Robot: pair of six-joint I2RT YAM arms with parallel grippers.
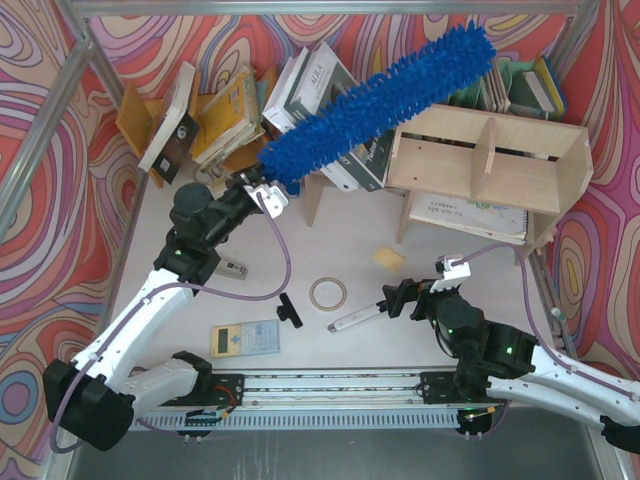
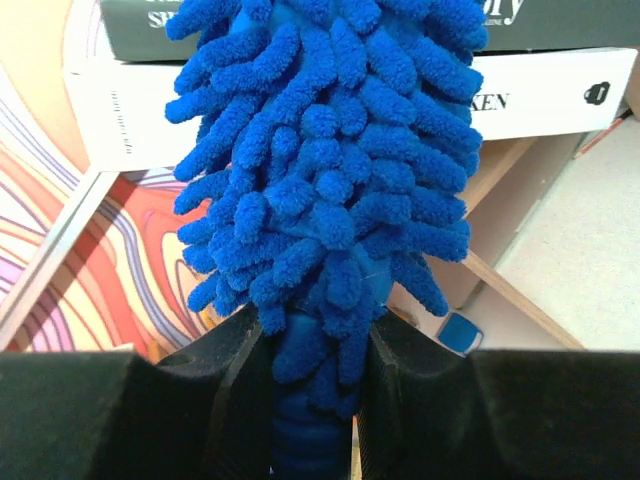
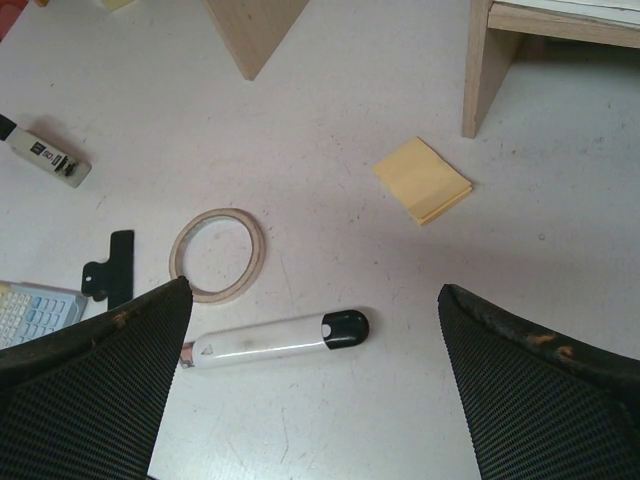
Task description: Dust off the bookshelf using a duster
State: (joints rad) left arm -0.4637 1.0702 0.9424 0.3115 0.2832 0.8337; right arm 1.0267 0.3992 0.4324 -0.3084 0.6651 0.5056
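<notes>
Holding the duster [image 1: 380, 98] by its handle, the left gripper [image 1: 262, 196] has its fingers shut tight on it. The duster is up in the air and tilted. Its fluffy blue end points up and to the right, past the top left corner of the bookshelf [image 1: 500, 150]. I cannot tell if the fluff touches the wood. Behind the duster, some books [image 1: 310, 80] lean in a pile.

The right gripper [image 1: 398, 300] is low over the table [image 1: 330, 230], well apart from the duster. Its fingers [image 3: 90, 390] are spread wide and hold nothing. Just below them lies a white pen [image 3: 270, 340] with a black cap. A tape ring [image 3: 218, 254] lies near the pen. A yellow pad [image 3: 423, 179] lies near a leg of the bookshelf. A black clip [image 3: 110, 268] and a calculator [image 1: 243, 339] lie more to the left.

The bookshelf stands at the back right of the table, with papers [image 1: 465, 212] on its low tier.
</notes>
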